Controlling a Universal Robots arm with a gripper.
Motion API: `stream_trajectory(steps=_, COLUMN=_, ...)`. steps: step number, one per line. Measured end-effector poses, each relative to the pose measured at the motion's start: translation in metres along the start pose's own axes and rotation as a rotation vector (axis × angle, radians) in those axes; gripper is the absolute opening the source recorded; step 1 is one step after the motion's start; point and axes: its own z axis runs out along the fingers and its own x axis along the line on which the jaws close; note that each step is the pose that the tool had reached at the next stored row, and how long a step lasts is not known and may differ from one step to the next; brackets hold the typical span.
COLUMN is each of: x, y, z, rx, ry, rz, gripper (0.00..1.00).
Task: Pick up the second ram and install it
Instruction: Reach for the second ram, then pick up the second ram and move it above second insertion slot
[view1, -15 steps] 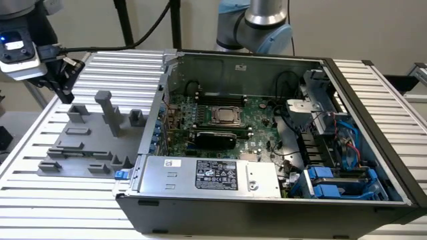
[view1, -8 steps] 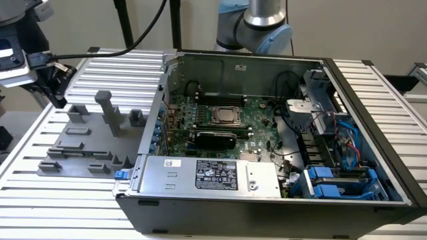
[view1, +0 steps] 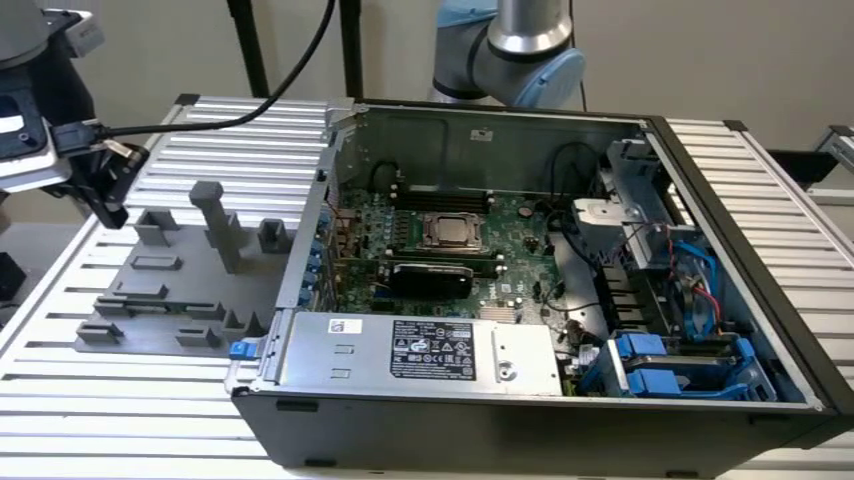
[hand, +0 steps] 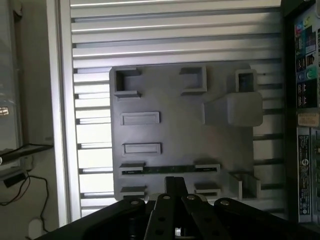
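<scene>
The second ram (hand: 170, 169) is a thin green stick lying across two small holders on the grey tray (hand: 175, 130). My gripper (hand: 175, 184) hangs above the tray edge closest to the stick, its dark fingers closed together with nothing between them. In the exterior view the gripper (view1: 107, 205) is at the far left, above the back-left edge of the tray (view1: 174, 300), well apart from the open computer case (view1: 534, 400). The silver processor socket (view1: 454, 232) sits in the middle of the green motherboard, with dark memory slots (view1: 441, 196) just behind it.
Grey blocks and a tall post (view1: 220, 225) stand up from the tray. A black card (view1: 427, 275) lies in front of the socket. The power supply (view1: 427, 350) and blue drive bays (view1: 681, 365) fill the case front. A black cable (view1: 227, 122) runs to the gripper.
</scene>
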Motion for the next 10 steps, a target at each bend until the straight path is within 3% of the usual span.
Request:
stream_trajectory(steps=2, x=0.0002, y=-0.0015, z=0.0019, rx=0.0003, ry=0.0026, rz=-0.008, gripper=0.0)
stream_trajectory(steps=10, x=0.0003, y=-0.0018, z=0.0023, rx=0.0001, ry=0.0026, rz=-0.008, gripper=0.0)
